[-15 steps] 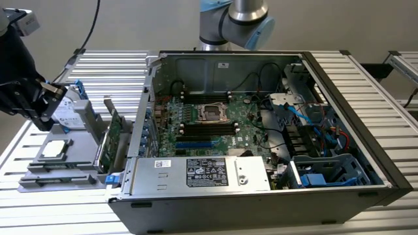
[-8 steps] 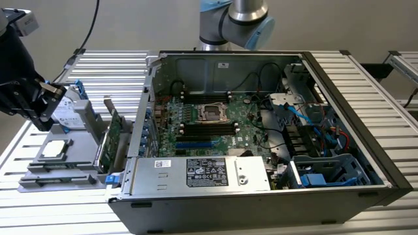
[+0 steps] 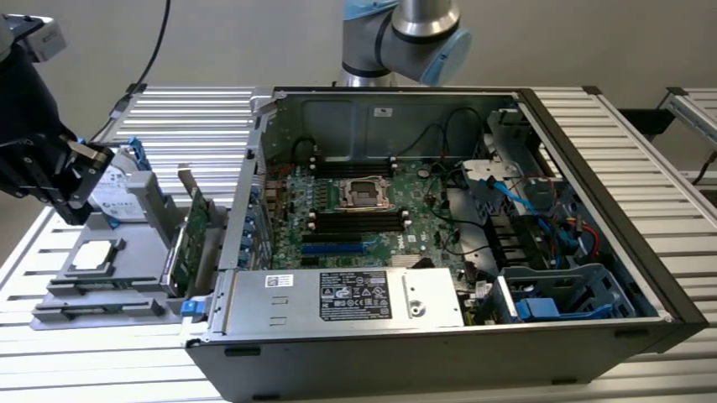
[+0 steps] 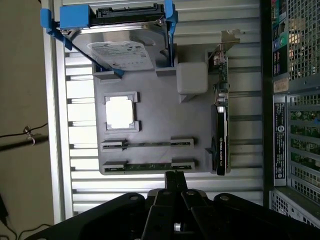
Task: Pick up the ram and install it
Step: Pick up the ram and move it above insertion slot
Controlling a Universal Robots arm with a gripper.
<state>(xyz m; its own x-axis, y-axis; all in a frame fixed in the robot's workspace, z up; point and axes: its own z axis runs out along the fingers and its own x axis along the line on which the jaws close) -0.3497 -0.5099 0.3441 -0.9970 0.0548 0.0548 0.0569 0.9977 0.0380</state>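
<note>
I see the gripper (image 4: pixel 175 176) fully clenched, holding nothing, tips well above the gray holder.

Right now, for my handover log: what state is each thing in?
Black claw: shut, empty.
Thin green ram stick: on edge in the grey plastic holder's slot.
Silver hard drive in blue bracket: leaning tilted.
Green expansion card with metal bracket: standing on edge.
Black metal computer case: side open.
</note>
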